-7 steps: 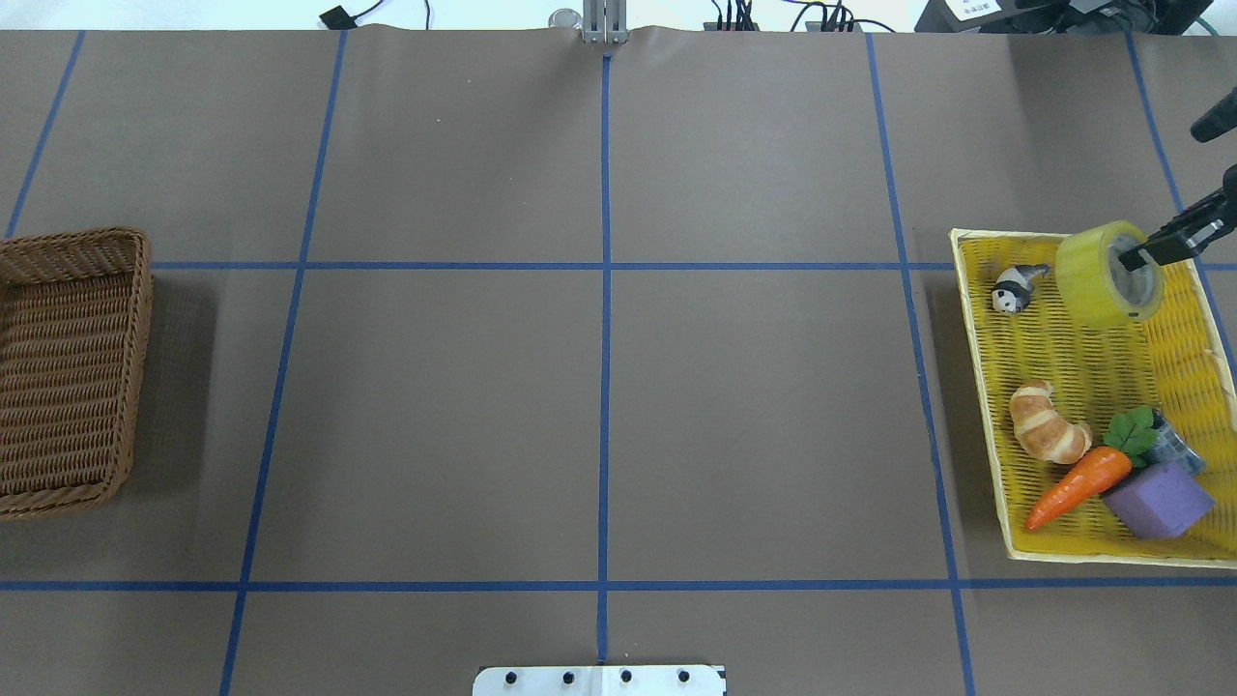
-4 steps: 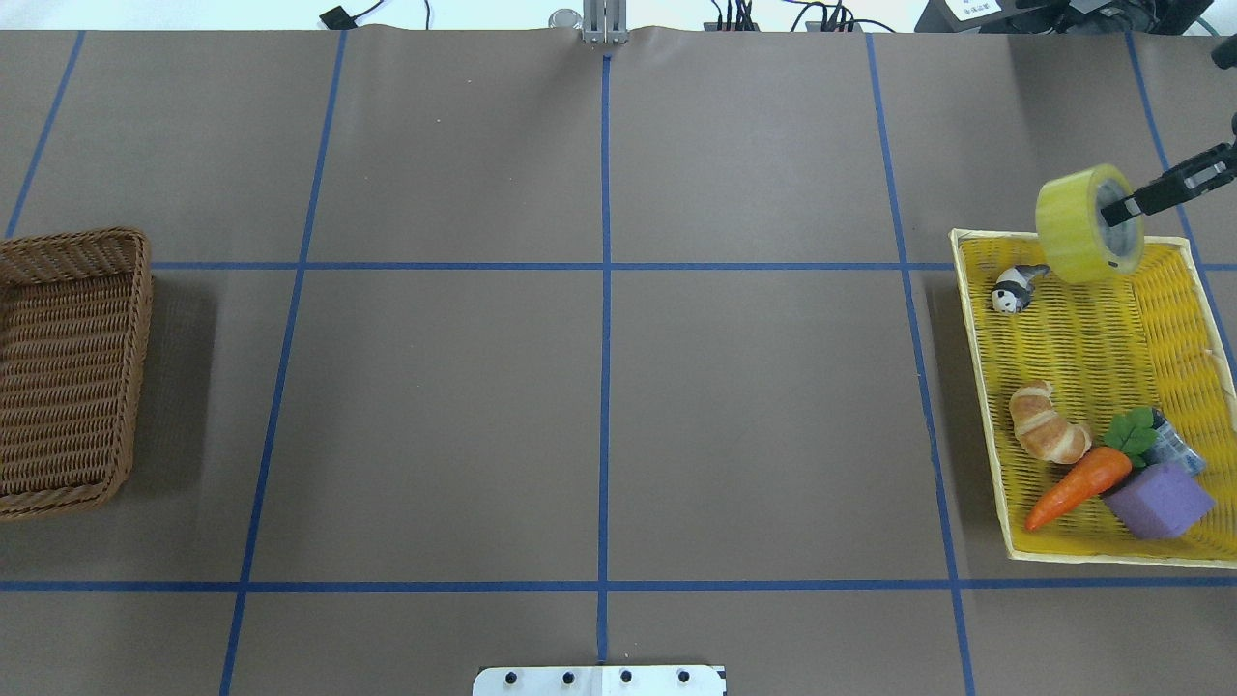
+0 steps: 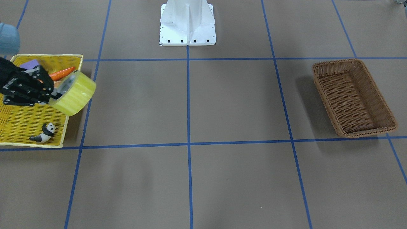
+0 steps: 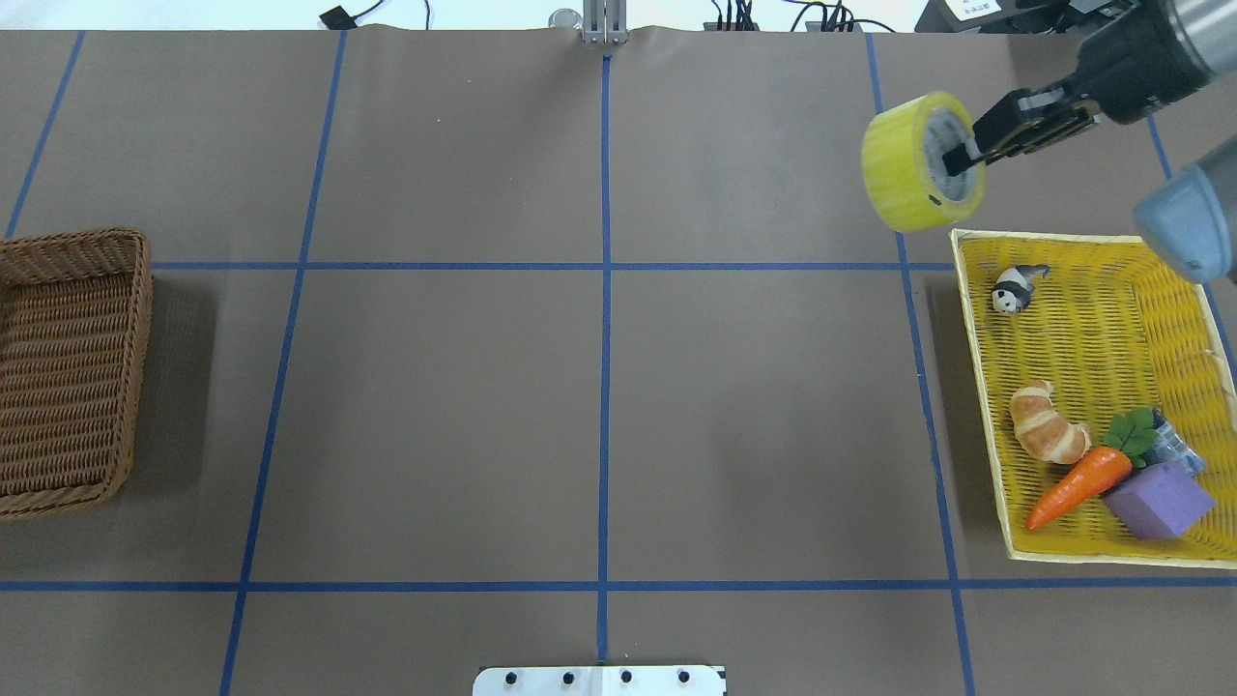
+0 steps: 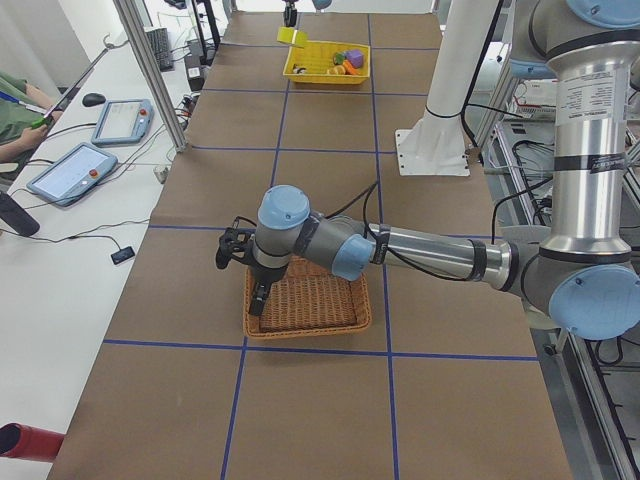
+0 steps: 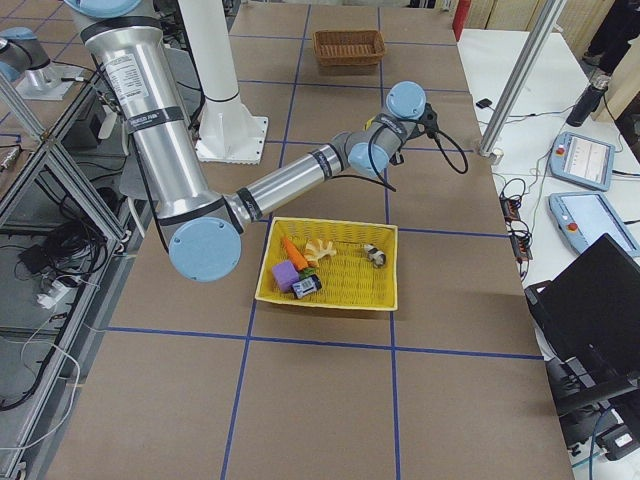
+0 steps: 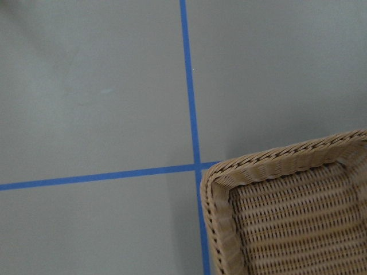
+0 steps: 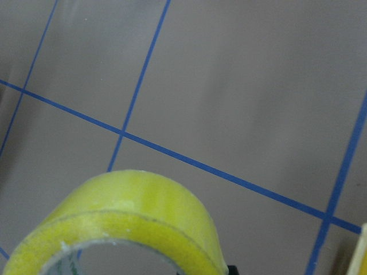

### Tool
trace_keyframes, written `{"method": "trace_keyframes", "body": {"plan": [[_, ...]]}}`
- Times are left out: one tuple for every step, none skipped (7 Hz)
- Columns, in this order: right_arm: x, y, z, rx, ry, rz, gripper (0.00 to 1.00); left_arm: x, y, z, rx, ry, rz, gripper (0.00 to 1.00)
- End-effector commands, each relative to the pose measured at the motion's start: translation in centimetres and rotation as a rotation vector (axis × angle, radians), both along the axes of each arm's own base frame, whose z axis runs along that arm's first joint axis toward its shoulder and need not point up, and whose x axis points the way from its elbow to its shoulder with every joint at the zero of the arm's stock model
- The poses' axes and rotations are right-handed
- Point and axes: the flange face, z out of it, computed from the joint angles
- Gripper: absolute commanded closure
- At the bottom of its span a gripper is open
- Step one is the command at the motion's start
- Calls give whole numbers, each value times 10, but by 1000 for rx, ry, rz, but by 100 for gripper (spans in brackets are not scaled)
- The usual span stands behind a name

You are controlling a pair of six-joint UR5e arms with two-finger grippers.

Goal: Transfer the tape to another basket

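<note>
The tape (image 4: 904,169), a wide yellow roll with a grey-white core, hangs in the air in my right gripper (image 4: 962,159), which is shut on its wall with one finger inside the core. It is off the yellow tray's far left corner. It also shows in the front view (image 3: 74,95) and fills the bottom of the right wrist view (image 8: 143,212). The brown wicker basket (image 4: 68,377) sits empty at the table's far left. My left gripper (image 5: 235,250) hovers by the basket's far corner (image 7: 287,229); I cannot tell if it is open.
The flat yellow woven tray (image 4: 1092,338) at the right holds a panda figure (image 4: 1012,290), a croissant (image 4: 1044,435), a carrot (image 4: 1078,486), a purple block (image 4: 1158,498) and a small dark roll (image 4: 1174,447). Blue tape lines grid the brown table.
My right gripper has lifted the tape off the yellow tray and carried it left and toward the table's far side, past the tray's corner.
</note>
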Motion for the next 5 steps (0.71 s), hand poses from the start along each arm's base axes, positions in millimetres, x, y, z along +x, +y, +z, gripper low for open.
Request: {"method": "trace_keyframes", "body": {"plan": [[-78,49,-55,-97,-100,60,100,61,-18,-42,-35,208,-115,2],[-111,77,-68,-165,-214,94,100,98,-21,-70,-79,310,-135,2],[-139,107,-80,-238,-342,102,100,121,-20,-98,-109,446,-171,2],[-156,130,-87,-319,-426,84,100,146,-18,-129,-183,581,-196,2],[-164,148,-94,-370,-471,46,100,172,-14,-163,-334,710,-186,2]]}}
